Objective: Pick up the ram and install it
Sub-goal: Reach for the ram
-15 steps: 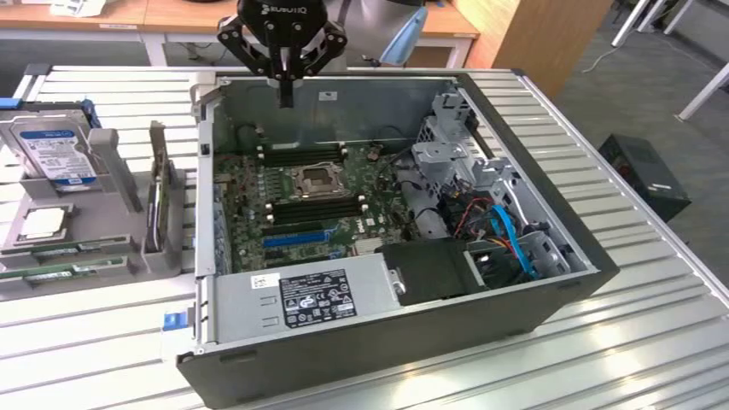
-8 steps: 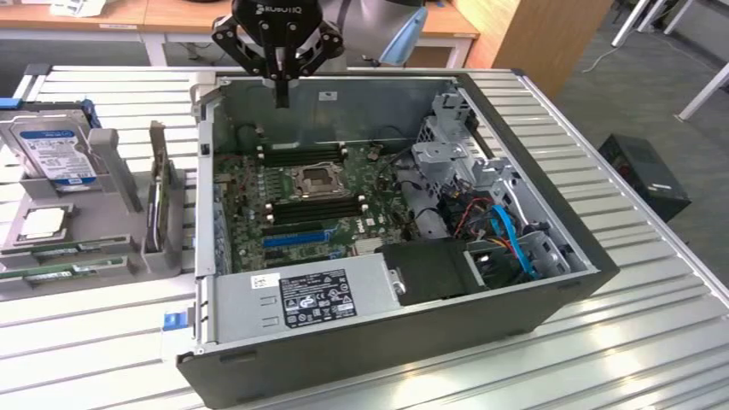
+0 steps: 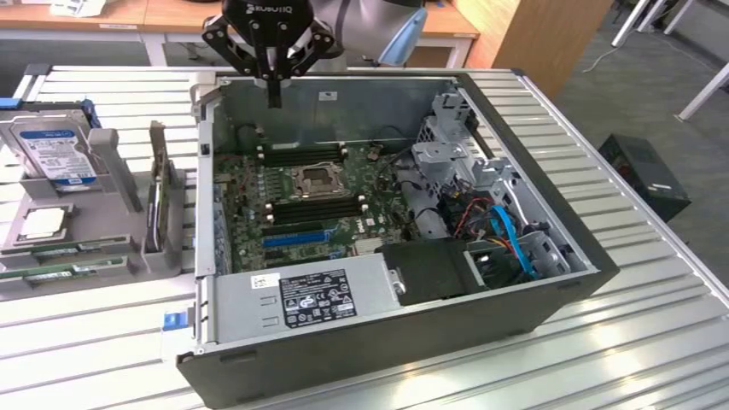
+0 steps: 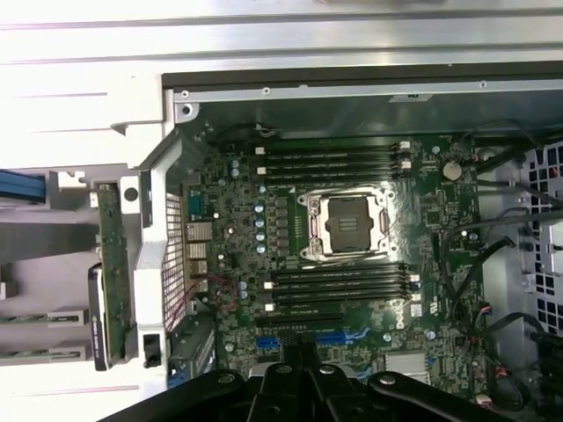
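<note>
Gripper (image 3: 273,96), fingers together on nothing, hangs at twelve o'clock of the computer case (image 3: 399,367); so closed, it risks knocking the ram (image 3: 71,249) at eight o'clock

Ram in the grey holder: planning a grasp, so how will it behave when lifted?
The ram looks like a thin, narrow board: probably stiff and light. Bare circuitry suggests it is fragile. Being flat, it should not roll.

claw (image 4: 299,353) base cut off, power supply label (image 3: 317,296) unreadable
</note>
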